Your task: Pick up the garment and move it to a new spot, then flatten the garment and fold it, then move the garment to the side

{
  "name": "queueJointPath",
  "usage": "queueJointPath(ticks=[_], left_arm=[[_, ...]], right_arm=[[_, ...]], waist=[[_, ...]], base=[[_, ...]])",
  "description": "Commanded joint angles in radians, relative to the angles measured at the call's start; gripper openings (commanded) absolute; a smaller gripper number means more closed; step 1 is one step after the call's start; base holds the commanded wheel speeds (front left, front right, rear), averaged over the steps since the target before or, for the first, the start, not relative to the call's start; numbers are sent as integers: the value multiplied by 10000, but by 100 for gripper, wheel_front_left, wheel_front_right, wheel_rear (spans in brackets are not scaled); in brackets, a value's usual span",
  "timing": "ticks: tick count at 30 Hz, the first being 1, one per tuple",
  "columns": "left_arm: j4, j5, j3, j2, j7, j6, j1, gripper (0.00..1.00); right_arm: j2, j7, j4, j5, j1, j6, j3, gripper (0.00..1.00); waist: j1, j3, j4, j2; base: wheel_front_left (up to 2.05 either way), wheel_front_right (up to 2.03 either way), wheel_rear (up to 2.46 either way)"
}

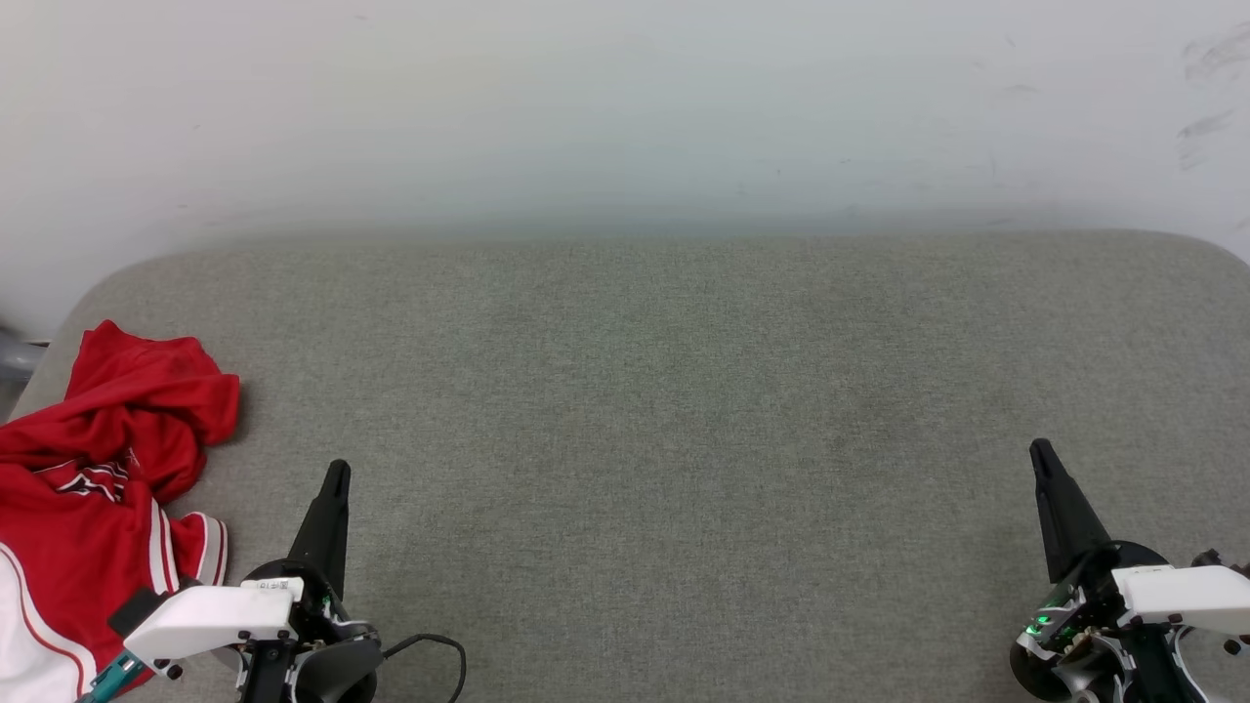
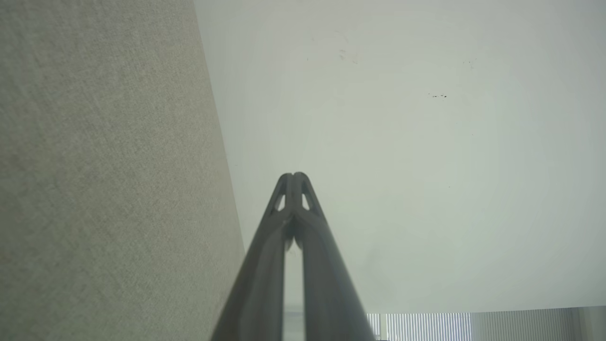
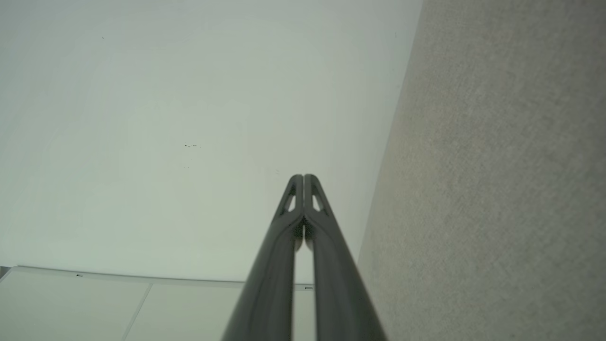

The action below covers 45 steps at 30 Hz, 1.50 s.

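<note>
The garment (image 1: 93, 488) lies in a crumpled heap at the near left end of the grey cloth-covered surface (image 1: 664, 410). It is mostly red, with a red sleeve edged in red-and-white stripes and a scrap of black, white-outlined lettering showing among the folds. Just to its right is the left pincer (image 1: 337, 474), its dark fingers pointing toward the far wall (image 1: 625, 107) and pressed together, holding nothing; the tips are clear of the cloth. A black cable (image 1: 439, 646) loops on the surface beside its wrist. Well apart, at the near right end, the right pincer (image 1: 1041, 451) points the same way. Its fingers (image 3: 272, 265) are likewise closed tip to tip and empty, as the right wrist view shows. Between the two arms is bare grey fabric, and behind it the pale, lightly scuffed wall.
</note>
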Motion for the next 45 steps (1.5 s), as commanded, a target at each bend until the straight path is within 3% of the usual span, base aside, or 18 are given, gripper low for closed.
queueJointPath(ticks=[1,17,18,36,45], left_arm=[[-5,18,26,-22,19,-35,-76,0],[-5,16,24,-22,18,-35,-76,0],[28,-3,-14,0,-4,2,10,100],[-626,19,-995,-3,-809,4,15,100],[-1080,725,-1642,173,-1224,3,-44,100]], right_arm=[[37,14,12,-60,-130,-3,-7,0],[36,11,12,-55,-129,-3,-4,0],[2,-4,28,3,16,0,4,100],[7,-843,-511,-240,224,0,358,100],[8,-1226,-837,-1154,294,0,455,100]], waist=[[0,0,0,0],[0,0,0,0],[0,0,0,0],[1,2,-1,0],[1,-5,32,0]], base=[[0,0,0],[0,0,0],[0,0,0],[0,0,0],[0,0,0]])
